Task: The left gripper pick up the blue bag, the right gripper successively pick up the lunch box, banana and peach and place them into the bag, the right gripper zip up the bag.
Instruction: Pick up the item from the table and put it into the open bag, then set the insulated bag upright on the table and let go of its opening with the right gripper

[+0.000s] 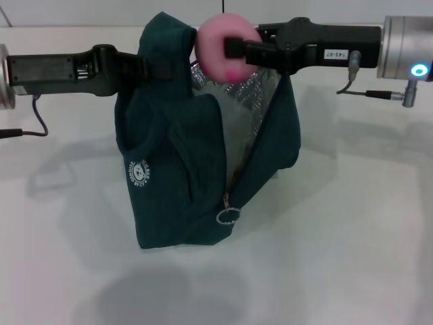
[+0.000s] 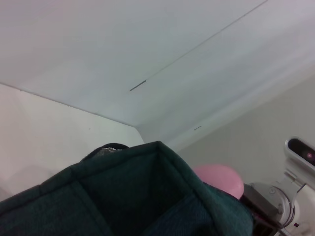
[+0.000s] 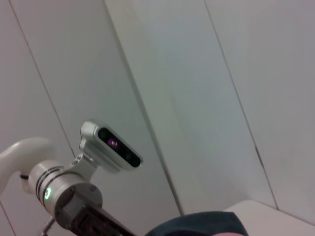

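— What sits closest to your head camera?

— The white table (image 1: pixel 352 257), bare in front of me, and on it the blue bag (image 1: pixel 176 176), the largest thing here. It stands upright below both my pincers, its mouth gaping so the silver lining (image 1: pixel 237 101) shows.

— Who has hold of it?

— My left gripper (image 1: pixel 143 68). It reaches in level from my left and its dark fingers are closed on the fabric at the bag's top edge, by a handle. From that wrist I see only teal cloth (image 2: pixel 138 196) right under the camera, and beyond it a pink curve (image 2: pixel 221 179) of the fruit.

— And your other pincer?

— My right gripper (image 1: pixel 233 47) comes in level from my right, meeting the left one over the bag. Its fingers are partly closed around the peach (image 1: pixel 223 47), which fills the gap between them. The peach hangs above the open mouth, just beside my left pincer's tips, and is not inside the bag yet.

— Anything smaller?

— The round white logo (image 1: pixel 139 171) on the bag's side, below my left pincer. The zipper runs down from under my right pincer to a metal ring pull (image 1: pixel 229 215) near the bag's base. From the right wrist I see my left arm's wrist camera (image 3: pixel 110 147) against the wall.
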You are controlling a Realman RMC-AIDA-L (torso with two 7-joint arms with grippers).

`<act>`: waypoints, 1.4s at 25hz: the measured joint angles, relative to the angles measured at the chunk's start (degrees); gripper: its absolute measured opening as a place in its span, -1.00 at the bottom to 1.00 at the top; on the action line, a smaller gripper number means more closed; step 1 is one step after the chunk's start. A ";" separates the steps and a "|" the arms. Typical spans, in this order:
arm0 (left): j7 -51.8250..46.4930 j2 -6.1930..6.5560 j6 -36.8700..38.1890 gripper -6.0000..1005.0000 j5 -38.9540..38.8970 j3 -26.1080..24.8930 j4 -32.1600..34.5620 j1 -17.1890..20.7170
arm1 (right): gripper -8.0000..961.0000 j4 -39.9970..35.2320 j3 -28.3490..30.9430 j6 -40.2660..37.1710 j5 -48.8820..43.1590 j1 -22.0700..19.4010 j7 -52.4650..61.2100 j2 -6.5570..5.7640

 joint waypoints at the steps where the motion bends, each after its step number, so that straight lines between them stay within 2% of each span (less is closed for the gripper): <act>1: 0.05 0.00 0.00 -0.77 0.00 0.00 0.00 0.00 | -0.57 0.01 -0.23 0.17 -0.04 0.13 0.00 0.00; 4: 0.08 0.00 0.00 -0.77 0.00 0.07 0.00 -0.02 | -0.47 0.00 -0.76 0.81 -0.06 0.26 0.02 0.05; 14: 0.17 0.00 -0.03 -0.77 0.00 0.03 0.00 -0.02 | 0.46 -0.09 -0.96 2.50 0.33 0.44 0.17 0.06; 18: 0.19 0.00 -0.11 -0.77 0.00 0.00 0.00 -0.02 | 0.50 -0.12 -0.76 3.06 0.38 0.31 0.21 0.09; 21: 0.19 0.03 -0.11 -0.76 0.01 -0.06 0.00 0.09 | 0.54 -1.78 -0.33 4.13 1.51 -1.38 1.62 -0.14; 26: 0.33 0.09 0.00 -0.76 0.01 -0.01 0.00 0.29 | 0.58 -7.14 2.91 6.21 2.26 -7.82 9.64 -1.07; 29: 0.50 0.09 0.02 -0.76 0.01 0.03 0.00 0.22 | 0.57 -7.73 5.73 5.85 2.28 -12.04 15.33 -1.53; 32: 0.55 0.09 0.04 -0.76 0.01 0.22 0.00 0.07 | 0.57 -6.41 5.78 5.76 2.28 -12.81 17.67 -1.76; 35: 0.67 0.06 0.06 -0.76 0.01 0.28 0.00 0.06 | 0.56 -2.23 5.48 5.51 2.16 -11.91 19.44 -1.64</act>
